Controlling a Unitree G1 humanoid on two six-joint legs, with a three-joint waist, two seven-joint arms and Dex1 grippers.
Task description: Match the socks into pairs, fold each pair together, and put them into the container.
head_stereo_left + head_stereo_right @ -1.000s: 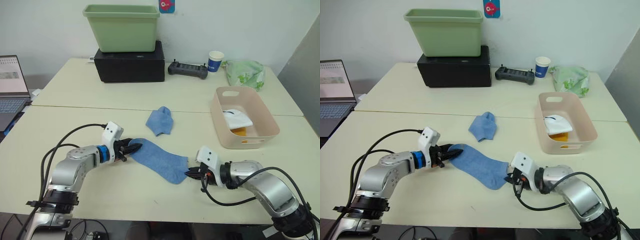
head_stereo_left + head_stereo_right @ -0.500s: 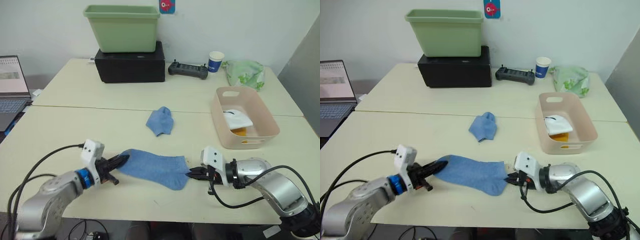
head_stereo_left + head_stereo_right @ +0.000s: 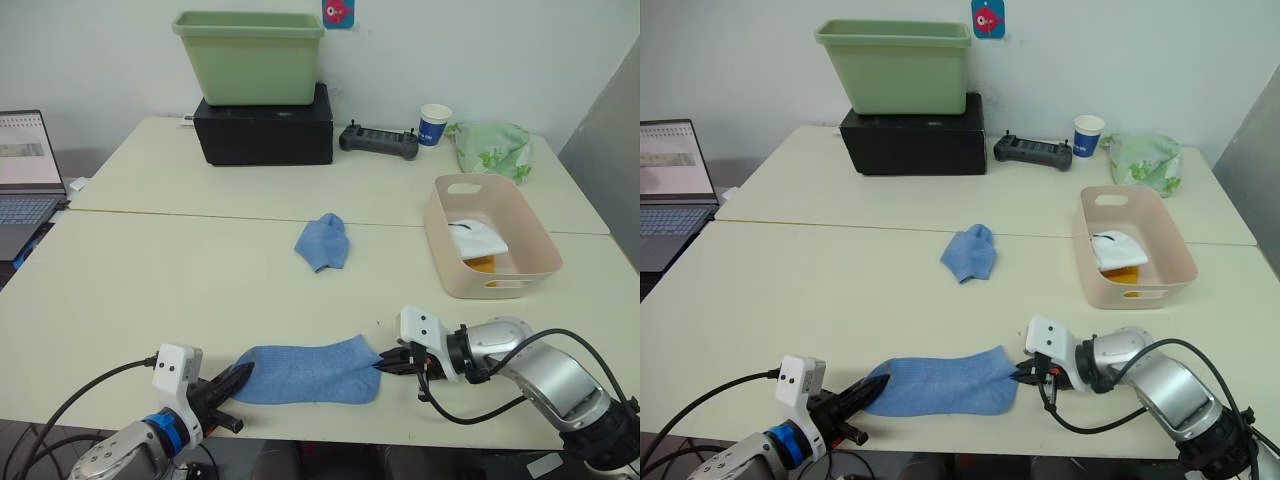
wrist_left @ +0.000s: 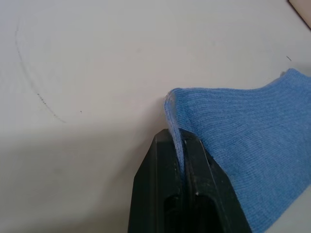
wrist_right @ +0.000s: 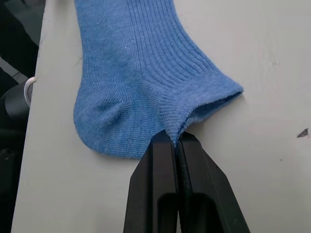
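We see a blue sock lying flat near the front edge of the table, stretched out between the two grippers. Our left gripper has its two black fingers pressed together on one end of the sock, and a thin fold of blue cloth sticks up between them. Our right gripper pinches the other end, at the cuff, with its fingers tight on a small tuck of cloth. The sock runs straight from one gripper to the other and rests on the table top. A second blue sock sits in a loose bunch farther out from both grippers, about midway between them and well apart from each. The pink container is farther out too, past the right gripper and off to its right side. Inside it we can see a white sock with something yellow tucked under it. Way past the grippers, at the far side of the table, there is a green tub on a black box, a black controller, a paper cup and a green bag. A laptop is off to the left of the left gripper.
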